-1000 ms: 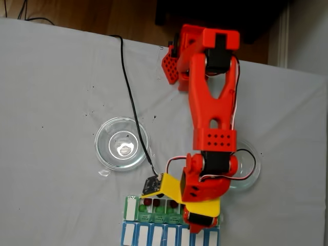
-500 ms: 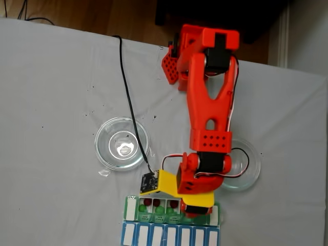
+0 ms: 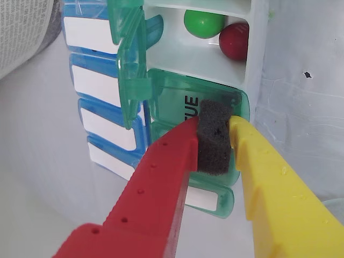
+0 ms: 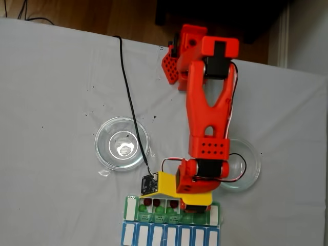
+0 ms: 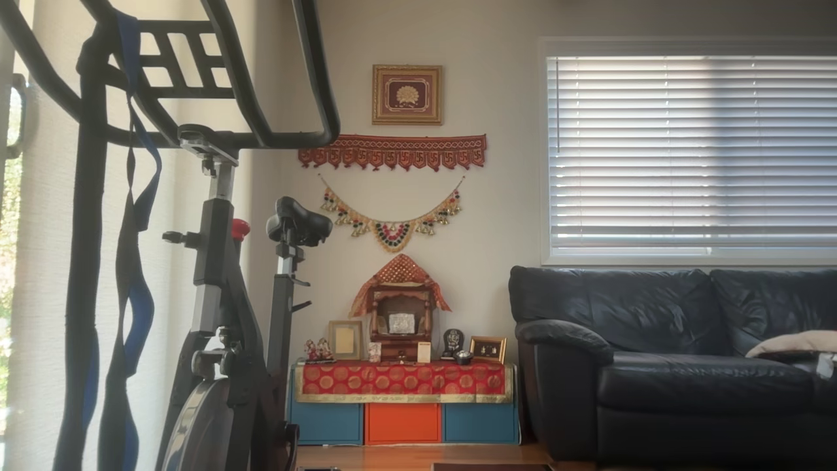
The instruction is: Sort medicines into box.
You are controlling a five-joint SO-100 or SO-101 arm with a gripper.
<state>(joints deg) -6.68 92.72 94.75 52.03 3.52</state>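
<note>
Open white cloth [image 4: 56, 102] lies left of the clear dish [image 4: 122, 143]; raised green lids [image 3: 129, 64] crowd the box [image 3: 258, 59].

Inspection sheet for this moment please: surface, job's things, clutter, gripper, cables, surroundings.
Surface: grey cloth-covered table.
Job's things: pill box at the near edge; green ball and red ball share an open compartment.
Clutter: two clear glass dishes, both without balls.
Gripper: gripper over a closed green lid, jaws pinching a black foam pad.
Cables: black cable crossing the table.
Surroundings: exercise bike, sofa.
</note>
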